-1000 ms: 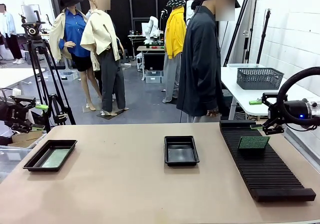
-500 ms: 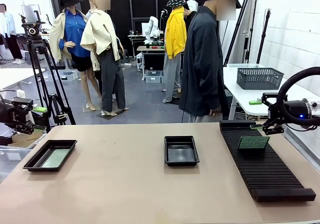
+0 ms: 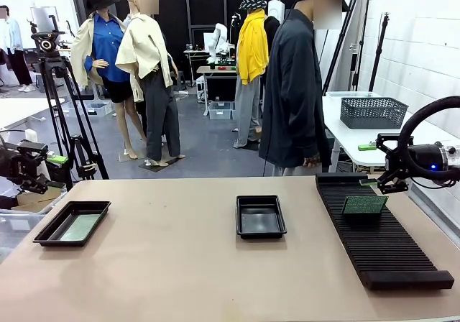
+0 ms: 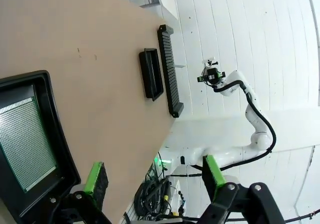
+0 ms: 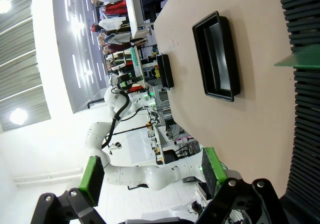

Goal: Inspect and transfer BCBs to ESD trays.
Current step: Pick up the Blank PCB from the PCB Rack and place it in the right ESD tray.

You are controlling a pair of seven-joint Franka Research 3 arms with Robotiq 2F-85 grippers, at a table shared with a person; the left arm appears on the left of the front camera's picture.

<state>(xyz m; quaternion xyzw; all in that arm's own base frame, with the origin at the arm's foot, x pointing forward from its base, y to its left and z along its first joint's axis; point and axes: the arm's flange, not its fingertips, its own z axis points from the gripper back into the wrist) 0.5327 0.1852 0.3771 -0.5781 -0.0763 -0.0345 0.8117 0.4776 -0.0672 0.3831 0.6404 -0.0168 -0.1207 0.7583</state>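
Note:
Two black ESD trays lie on the table. The left tray holds a green BCB; the middle tray has a bare floor. Another BCB stands on edge in the ribbed rack. My left gripper hangs open off the table's left edge, behind the left tray. In the left wrist view the open gripper hovers beside that tray and its BCB. My right gripper is open at the rack's far right end. The right wrist view shows the open gripper, middle tray and standing BCB.
A person in a dark coat stands at the table's far side, behind the middle tray and rack. A side table with a mesh basket sits at the back right. A camera tripod stands behind the left corner.
The person has shifted slightly to the right. Both arms stay about where they were, grippers open.

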